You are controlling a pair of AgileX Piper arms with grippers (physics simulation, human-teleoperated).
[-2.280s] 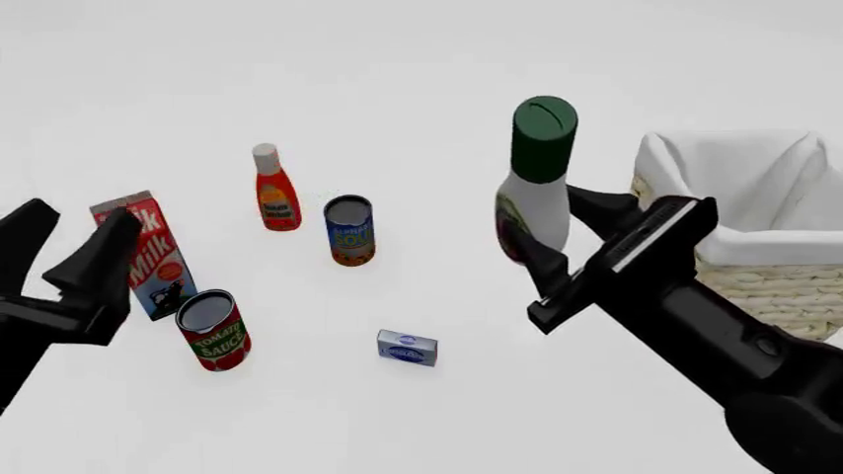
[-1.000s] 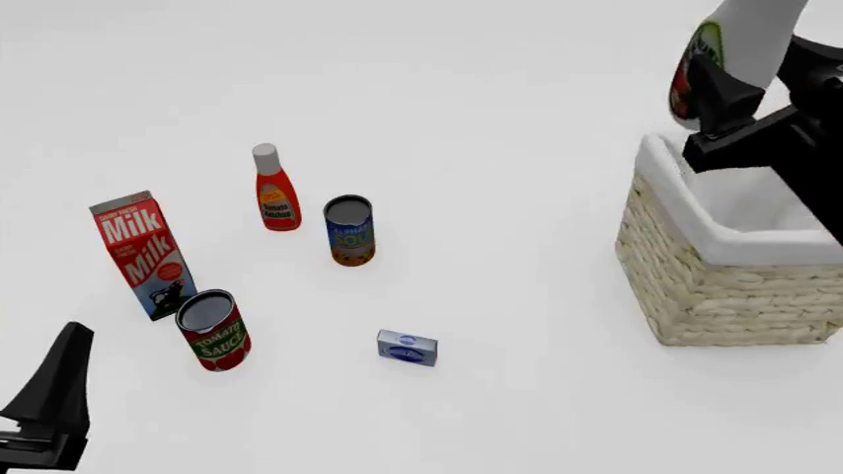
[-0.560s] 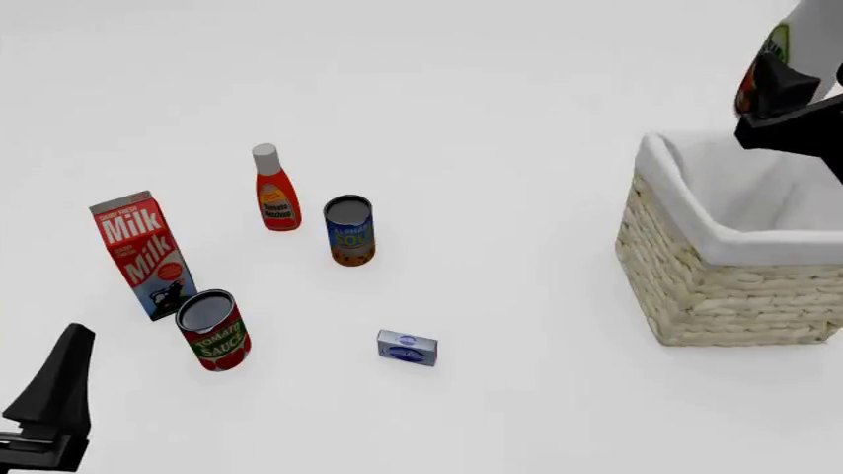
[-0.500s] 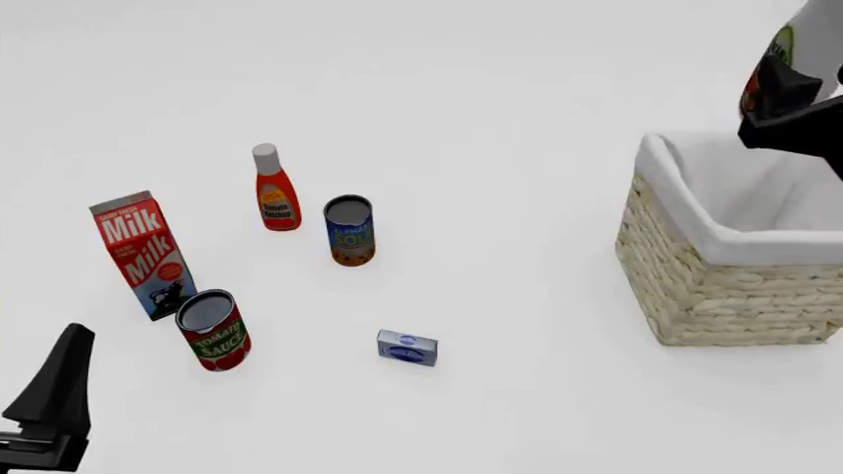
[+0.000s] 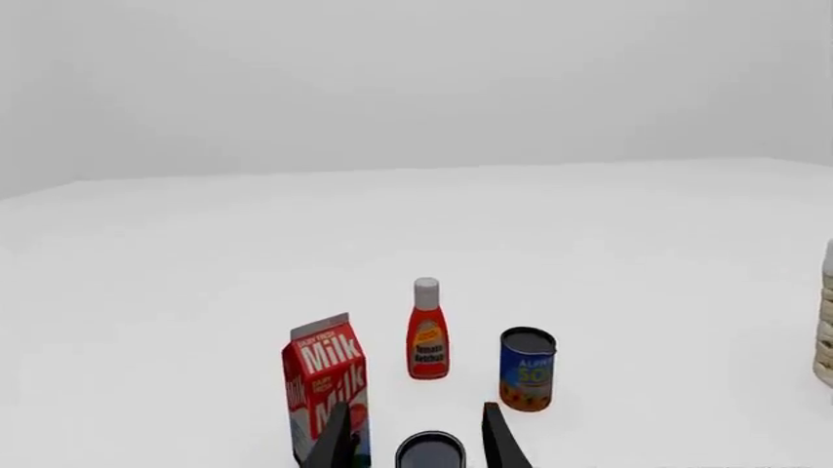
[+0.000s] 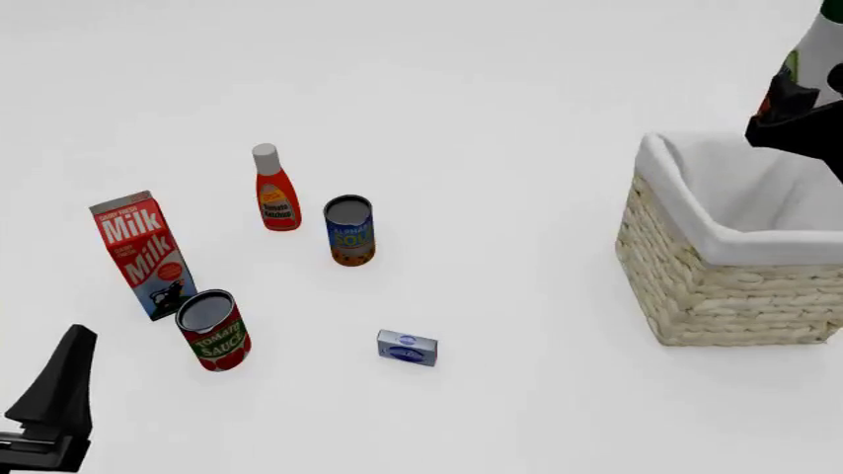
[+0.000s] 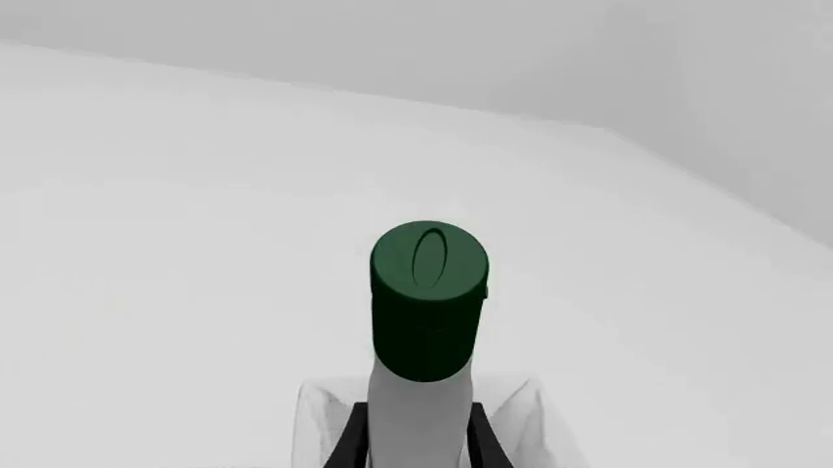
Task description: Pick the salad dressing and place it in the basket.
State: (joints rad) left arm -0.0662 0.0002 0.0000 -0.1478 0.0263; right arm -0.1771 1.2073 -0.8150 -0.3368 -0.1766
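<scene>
White salad dressing clenched in my right gripper | above basket, far right | left gripper released.

"Milk" printed twice in white on the red milk carton at the left of the front view, once near the top and once slanted below; same word readable on it in the left wrist view. "TOMATO SAUCE" on the red-and-green can standing below the carton. "SOUP" in yellow letters on the blue can near the centre. Small print on the red ketchup bottle and on the little blue box too small to read.
</scene>
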